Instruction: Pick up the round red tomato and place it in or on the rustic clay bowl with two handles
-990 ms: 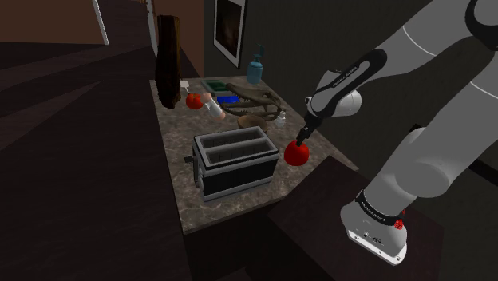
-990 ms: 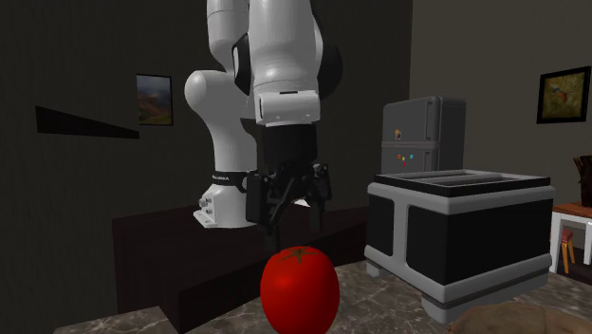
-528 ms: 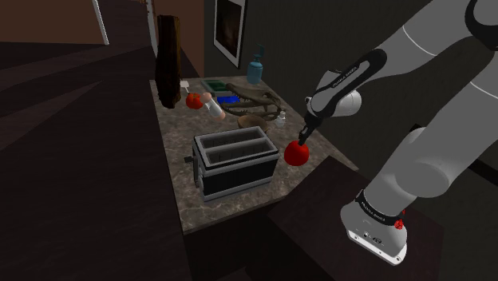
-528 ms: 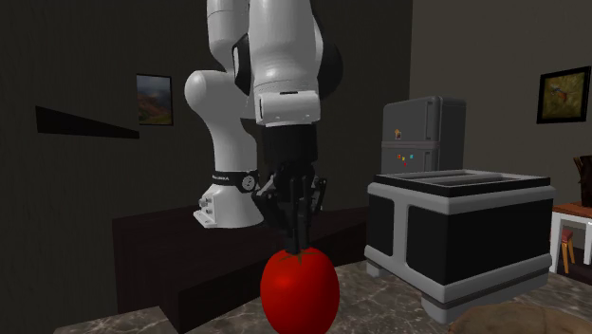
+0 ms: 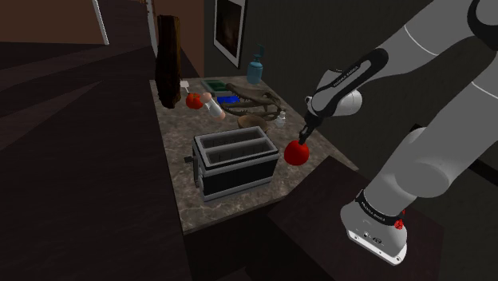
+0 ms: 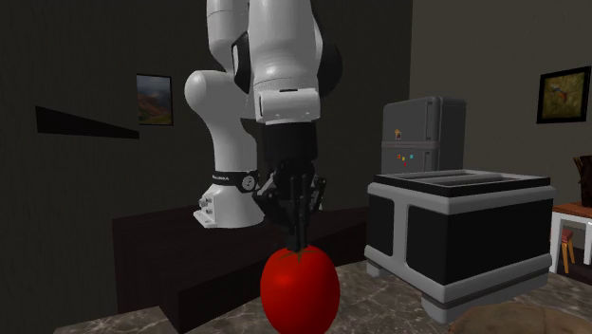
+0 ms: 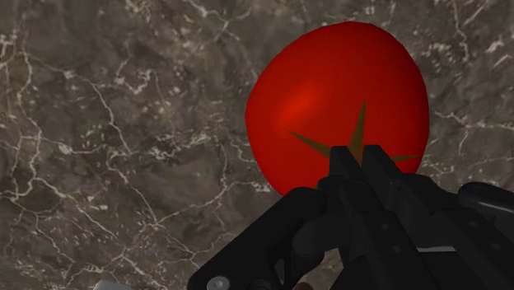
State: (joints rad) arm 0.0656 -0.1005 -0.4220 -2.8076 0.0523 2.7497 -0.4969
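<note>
The round red tomato (image 5: 297, 153) (image 6: 300, 290) (image 7: 329, 99) rests on the dark marble counter (image 5: 179, 184), near the edge that faces the robot's stand. My black gripper (image 5: 303, 137) (image 6: 301, 245) (image 7: 360, 156) points straight down onto its top. The fingers meet over the brown star-shaped stem mark and do not clasp the fruit's sides. A brownish bowl with handles (image 5: 254, 96) sits further back on the counter in the shoulder view, well beyond the tomato.
A black and silver toaster (image 5: 235, 160) (image 6: 465, 228) stands right beside the tomato. A small red thing (image 5: 193, 100), a blue bottle (image 5: 255, 70), a brown lump (image 5: 251, 121) and a tall dark object (image 5: 167, 60) crowd the far end.
The fingers stood apart above the tomato a second ago; they have come together at its stem. The tomato has not moved.
</note>
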